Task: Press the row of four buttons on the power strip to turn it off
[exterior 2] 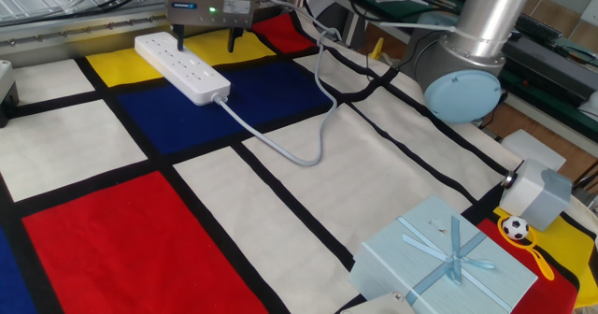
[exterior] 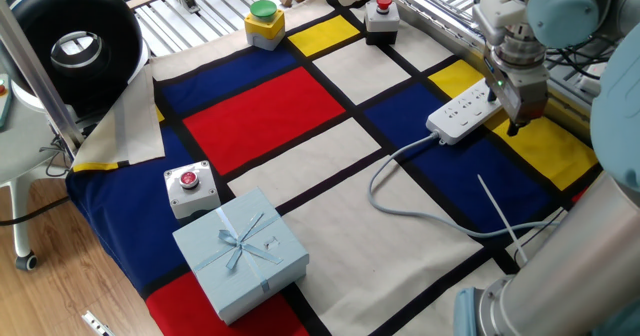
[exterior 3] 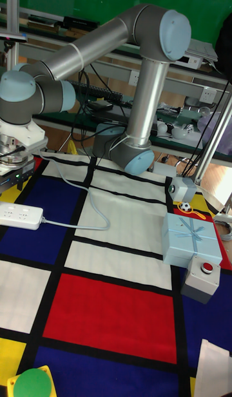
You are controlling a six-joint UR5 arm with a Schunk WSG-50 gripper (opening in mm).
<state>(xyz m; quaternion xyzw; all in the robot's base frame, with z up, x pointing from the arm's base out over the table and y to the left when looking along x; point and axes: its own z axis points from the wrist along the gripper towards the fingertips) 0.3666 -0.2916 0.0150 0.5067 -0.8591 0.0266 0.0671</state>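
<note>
The white power strip lies slantwise over a blue and a yellow patch of the cloth, and its pale grey cable curls toward the front. The strip also shows in the other fixed view and, at the left edge, in the tall view. The four buttons are too small to make out on its top face. My gripper hangs over the strip's far end, open, with a wide gap between the fingers. One fingertip is at the strip's end and the other stands beside it over yellow cloth. Contact is unclear.
A green dome button on a yellow box and a red button on a black box stand at the back. A red button on a grey box and a light blue gift box sit at the front left. Metal rails run behind the strip.
</note>
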